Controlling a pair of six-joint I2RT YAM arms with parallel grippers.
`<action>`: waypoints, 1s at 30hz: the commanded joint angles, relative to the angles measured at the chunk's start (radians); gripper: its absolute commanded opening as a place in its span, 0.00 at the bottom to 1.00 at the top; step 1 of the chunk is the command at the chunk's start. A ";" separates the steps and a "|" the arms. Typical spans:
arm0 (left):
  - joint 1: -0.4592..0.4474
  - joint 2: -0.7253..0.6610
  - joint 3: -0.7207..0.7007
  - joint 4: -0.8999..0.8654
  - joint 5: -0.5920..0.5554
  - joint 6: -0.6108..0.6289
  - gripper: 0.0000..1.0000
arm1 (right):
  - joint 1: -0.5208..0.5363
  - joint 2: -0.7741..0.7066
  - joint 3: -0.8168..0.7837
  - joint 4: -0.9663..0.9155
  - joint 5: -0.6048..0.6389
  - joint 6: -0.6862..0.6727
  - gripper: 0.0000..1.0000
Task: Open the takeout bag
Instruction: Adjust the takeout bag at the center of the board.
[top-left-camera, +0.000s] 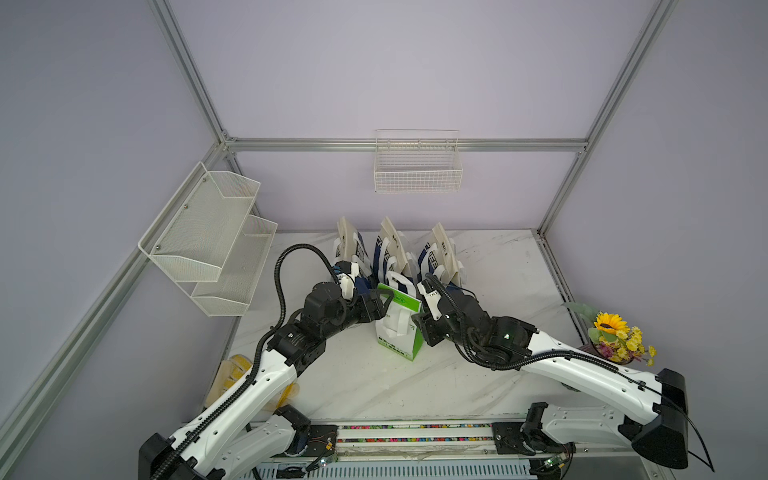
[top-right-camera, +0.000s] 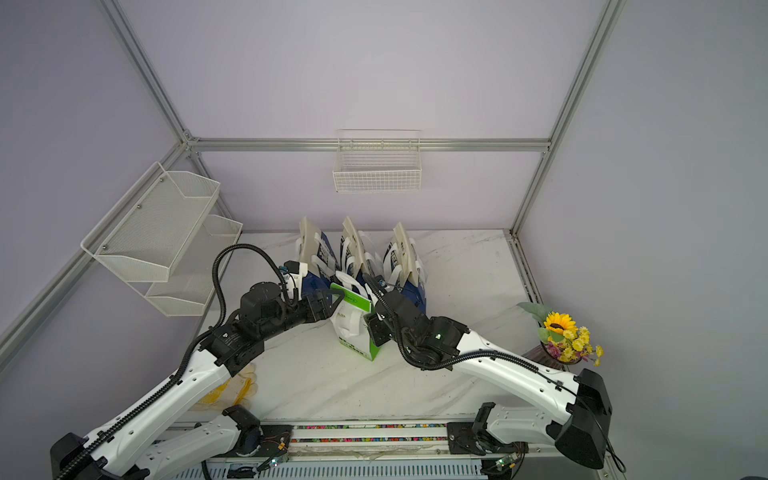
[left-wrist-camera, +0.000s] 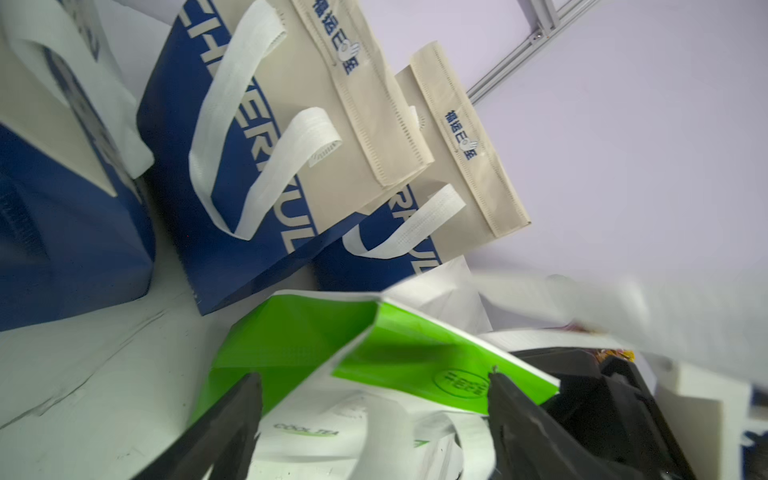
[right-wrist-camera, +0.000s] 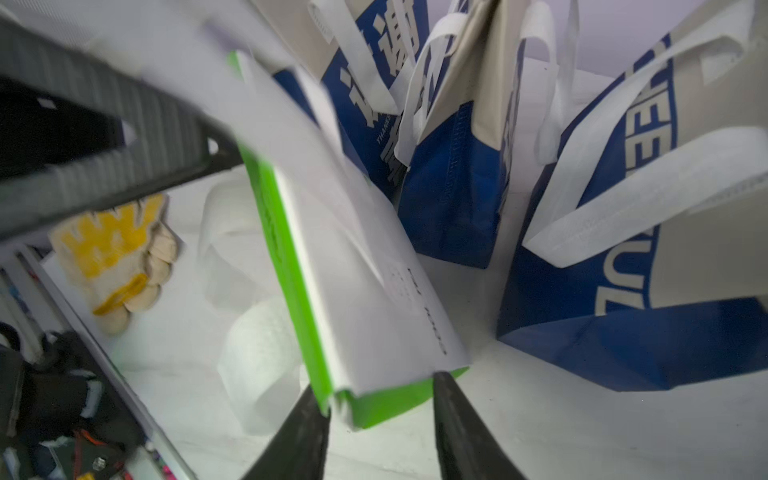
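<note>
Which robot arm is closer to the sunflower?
The right. The right arm runs just beside the sunflower; the left arm is far across the table, beyond the green bag.

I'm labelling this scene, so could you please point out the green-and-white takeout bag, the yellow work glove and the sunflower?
Green-and-white takeout bag (top-left-camera: 398, 328): in a top view, its white front, by the handles.
Yellow work glove (right-wrist-camera: 110, 249): right wrist view, yellow palm.
Sunflower (top-left-camera: 609, 323): in a top view, flower head.
</note>
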 joint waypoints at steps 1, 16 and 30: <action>0.019 0.020 0.083 -0.031 -0.020 -0.017 0.85 | 0.001 -0.031 0.020 -0.052 0.018 0.016 0.59; 0.035 0.110 0.126 0.083 0.113 0.003 0.85 | 0.032 -0.175 0.053 -0.008 -0.124 0.140 0.66; 0.035 0.096 0.088 0.091 0.115 0.011 0.85 | -0.094 0.155 0.365 0.009 -0.107 0.109 0.48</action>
